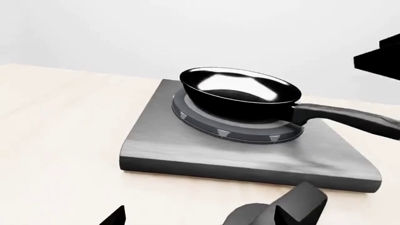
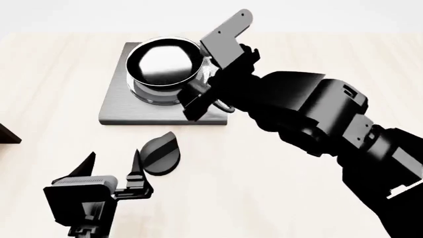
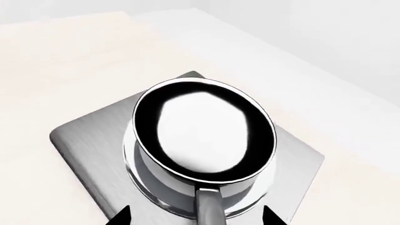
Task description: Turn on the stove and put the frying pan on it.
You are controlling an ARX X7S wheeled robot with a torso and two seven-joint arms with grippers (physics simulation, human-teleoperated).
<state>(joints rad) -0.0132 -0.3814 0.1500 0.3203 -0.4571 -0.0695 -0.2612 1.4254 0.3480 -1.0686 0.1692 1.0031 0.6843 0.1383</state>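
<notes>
The frying pan [image 2: 162, 64], black with a glossy pale inside, sits on the round burner of the grey stove [image 2: 119, 111]. My right gripper [image 2: 206, 79] is open; in the right wrist view [image 3: 196, 218] its fingertips [image 3: 122, 216] stand on either side of the pan's handle [image 3: 209, 206] without touching it. The pan [image 1: 240, 91] and stove [image 1: 187, 150] also show in the left wrist view. The black teardrop knob [image 2: 160, 153] lies on the table in front of the stove. My left gripper [image 2: 112, 166] is open and empty, its one finger beside the knob [image 1: 281, 211].
The pale wooden table [image 2: 53, 74] spreads around the stove. A dark brown shelf corner [image 2: 7, 134] shows at the head view's left edge. My bulky right arm [image 2: 317, 114] reaches across the table's right half.
</notes>
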